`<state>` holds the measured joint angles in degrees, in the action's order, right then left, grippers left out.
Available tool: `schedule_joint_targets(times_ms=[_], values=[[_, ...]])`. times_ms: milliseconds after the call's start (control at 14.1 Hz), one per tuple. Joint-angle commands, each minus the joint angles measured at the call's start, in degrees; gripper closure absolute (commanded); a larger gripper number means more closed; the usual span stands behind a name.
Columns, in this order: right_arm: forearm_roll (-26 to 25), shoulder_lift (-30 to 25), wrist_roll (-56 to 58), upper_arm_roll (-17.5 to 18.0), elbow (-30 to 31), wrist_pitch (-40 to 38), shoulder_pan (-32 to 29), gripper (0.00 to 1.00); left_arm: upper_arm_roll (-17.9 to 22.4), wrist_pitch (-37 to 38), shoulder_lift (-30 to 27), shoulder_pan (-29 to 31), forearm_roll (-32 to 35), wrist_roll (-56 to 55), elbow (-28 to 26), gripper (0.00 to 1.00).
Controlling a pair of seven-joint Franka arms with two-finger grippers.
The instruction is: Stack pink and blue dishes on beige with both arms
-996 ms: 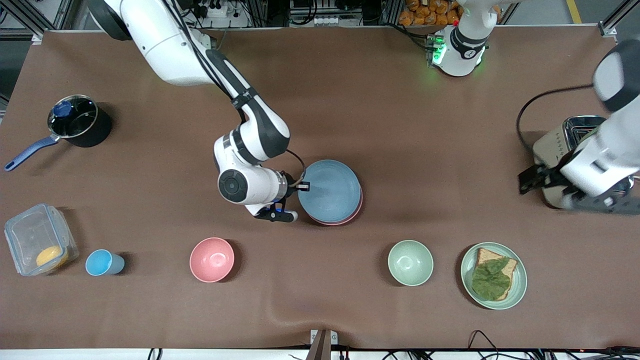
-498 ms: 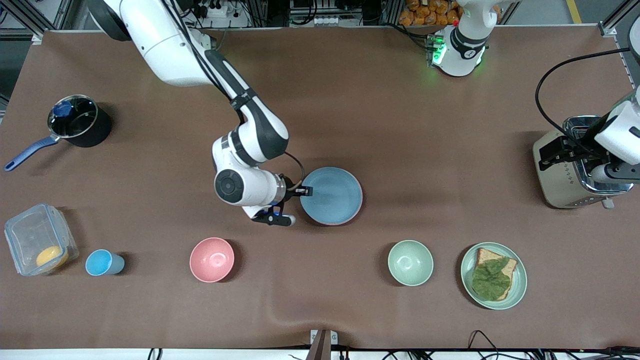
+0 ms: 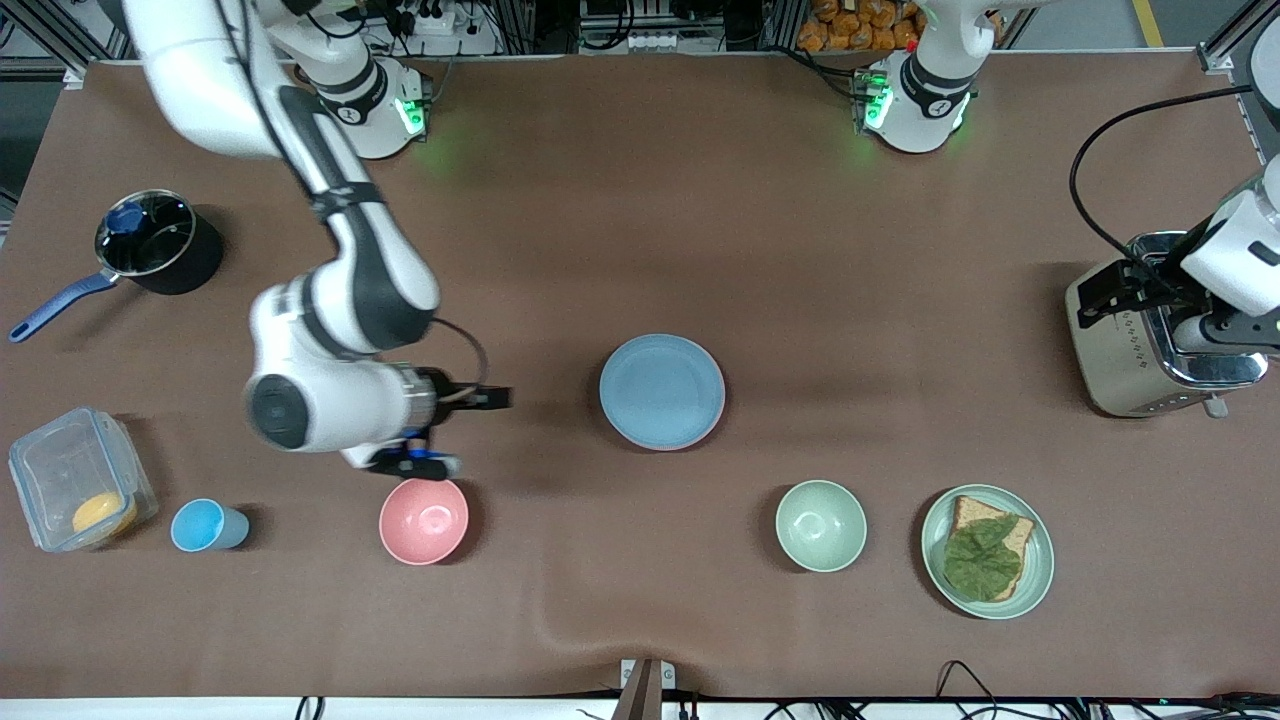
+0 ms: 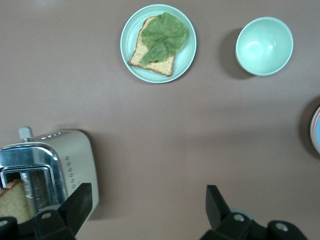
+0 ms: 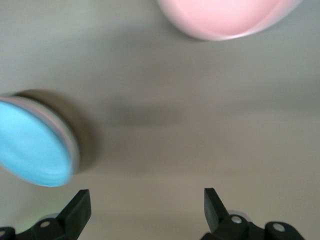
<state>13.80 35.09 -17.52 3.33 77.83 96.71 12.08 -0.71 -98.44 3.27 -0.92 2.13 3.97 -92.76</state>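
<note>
We read no writing anywhere; the smooth round blue plate (image 3: 661,390) tops the pink plate (image 3: 668,445) mid-table, the right gripper (image 3: 497,398) gapes empty beside it, the left gripper (image 3: 1105,292) gapes empty over the metal toaster (image 3: 1120,350).

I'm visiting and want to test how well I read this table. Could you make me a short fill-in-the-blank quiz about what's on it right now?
1. The blue plate lies on top of a ____ plate.
2. The right gripper, jaws open, holds ____.
3. The left gripper is over the ____.
4. On the green plate, the leaf lies on a slice of ____.

Answers: pink; nothing; toaster; bread
</note>
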Motion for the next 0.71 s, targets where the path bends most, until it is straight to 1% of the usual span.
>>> schedule_joint_targets(times_ms=[0,71,213,356,427,498,569,640], values=[[-9.2,-3.6,2.2,1.1,1.7,-3.9,-4.2,0.00,3.5,0.0,-4.3,-2.2,-1.3,3.1,-3.4,0.00],[-11.0,-4.6,2.7,1.1,1.7,-5.0,-5.4,0.00,3.4,1.0,-4.6,-2.2,-1.3,3.0,-3.1,0.00],[-11.4,-6.6,5.6,1.0,1.7,-6.8,-8.3,0.00,3.3,4.9,-4.3,-2.2,-1.3,3.3,-2.6,0.00],[-12.2,-9.8,9.8,-0.8,3.3,-6.7,-9.3,0.00,3.4,6.1,-4.2,-2.0,-1.3,3.5,-2.2,0.00],[-12.4,-12.5,9.9,-1.8,5.3,-6.3,-9.6,0.00,3.4,6.2,-4.2,-2.1,-1.3,3.5,-2.2,0.00],[-12.4,-16.3,10.0,-2.5,8.5,-4.9,-9.9,0.00,3.4,6.2,-4.1,-2.1,-1.3,2.9,-2.2,0.00],[-12.6,-20.0,10.1,-2.6,10.9,-3.2,-10.0,0.00,3.3,6.2,-4.0,-2.3,-1.3,2.6,-1.9,0.00],[-12.9,-22.8,11.0,-3.7,12.0,-2.9,-10.1,0.00,3.2,6.2,-3.9,-2.5,-1.2,2.6,-1.2,0.00]])
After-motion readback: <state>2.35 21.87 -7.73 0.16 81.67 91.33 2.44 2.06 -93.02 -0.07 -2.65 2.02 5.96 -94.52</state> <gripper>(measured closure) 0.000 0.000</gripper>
